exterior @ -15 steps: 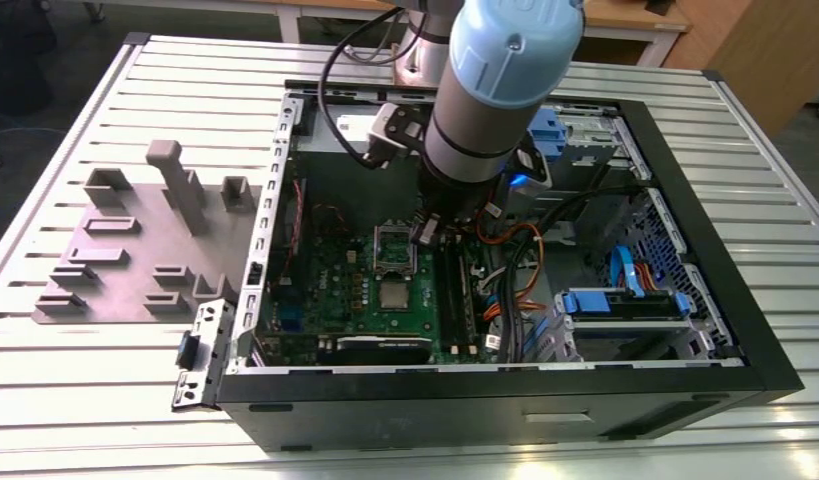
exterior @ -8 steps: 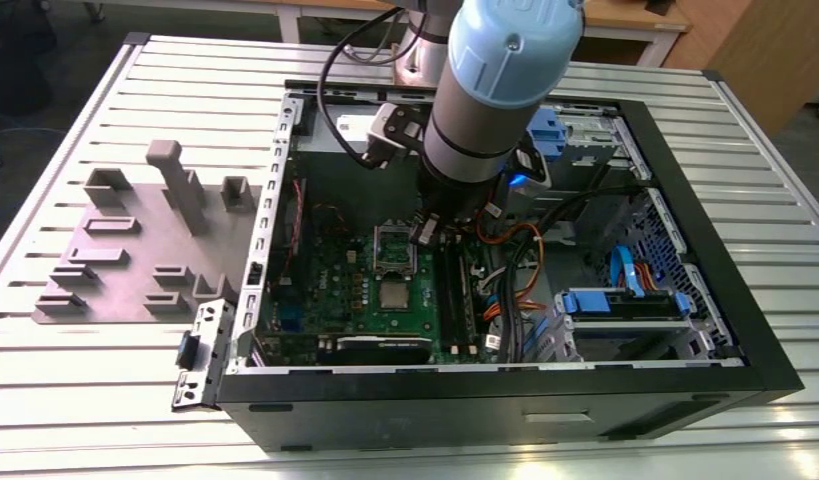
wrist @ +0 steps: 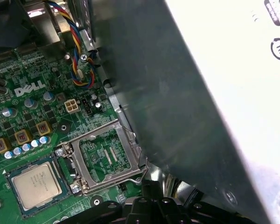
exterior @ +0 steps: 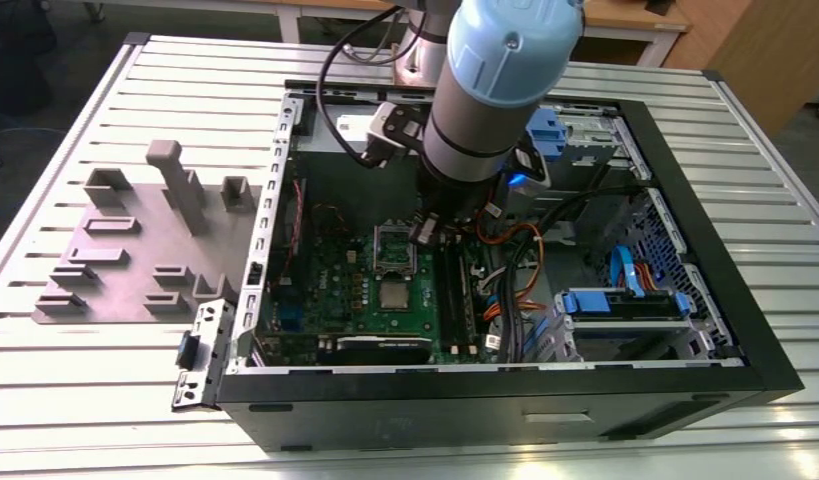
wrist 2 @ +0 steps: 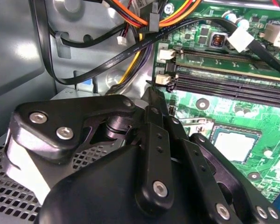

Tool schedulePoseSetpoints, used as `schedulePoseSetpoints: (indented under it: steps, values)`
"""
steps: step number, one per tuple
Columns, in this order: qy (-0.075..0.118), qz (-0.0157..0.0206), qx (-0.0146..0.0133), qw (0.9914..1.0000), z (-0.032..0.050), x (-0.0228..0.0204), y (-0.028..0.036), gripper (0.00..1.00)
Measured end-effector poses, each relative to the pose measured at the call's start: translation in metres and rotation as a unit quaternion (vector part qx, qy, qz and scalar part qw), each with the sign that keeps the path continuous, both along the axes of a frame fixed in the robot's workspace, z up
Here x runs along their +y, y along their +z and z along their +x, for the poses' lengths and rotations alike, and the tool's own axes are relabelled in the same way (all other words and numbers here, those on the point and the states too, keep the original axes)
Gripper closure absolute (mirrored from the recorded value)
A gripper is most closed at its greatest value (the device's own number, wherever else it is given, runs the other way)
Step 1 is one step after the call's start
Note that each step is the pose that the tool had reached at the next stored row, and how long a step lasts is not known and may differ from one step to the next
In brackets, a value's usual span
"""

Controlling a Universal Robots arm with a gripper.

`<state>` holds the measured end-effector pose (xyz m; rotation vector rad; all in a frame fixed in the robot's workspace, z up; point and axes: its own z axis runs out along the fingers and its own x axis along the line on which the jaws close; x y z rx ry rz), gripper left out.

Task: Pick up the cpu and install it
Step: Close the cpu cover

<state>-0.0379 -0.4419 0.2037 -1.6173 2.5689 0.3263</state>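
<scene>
Inside the open computer case [exterior: 729, 370], the arm is held upright with its black gripper [wrist 2: 151, 100] closed on nothing, while the flat, silvery square cpu [wrist: 36, 185] is seen seated on the green motherboard [wrist: 37, 116].

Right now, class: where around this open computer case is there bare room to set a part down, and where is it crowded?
Bare: the slatted table beside the grey holder plate, and its front strip below the case. Crowded: inside the case, cables, drive bays and the arm hem in the motherboard.
</scene>
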Motion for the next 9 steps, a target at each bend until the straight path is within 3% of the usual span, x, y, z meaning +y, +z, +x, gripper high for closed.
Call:
schedulePoseSetpoints:
  steps: [9]
  values:
    - [0.000, -0.0021, 0.0000, 1.00000, -0.0018, 0.0000, 0.0008, 0.89]
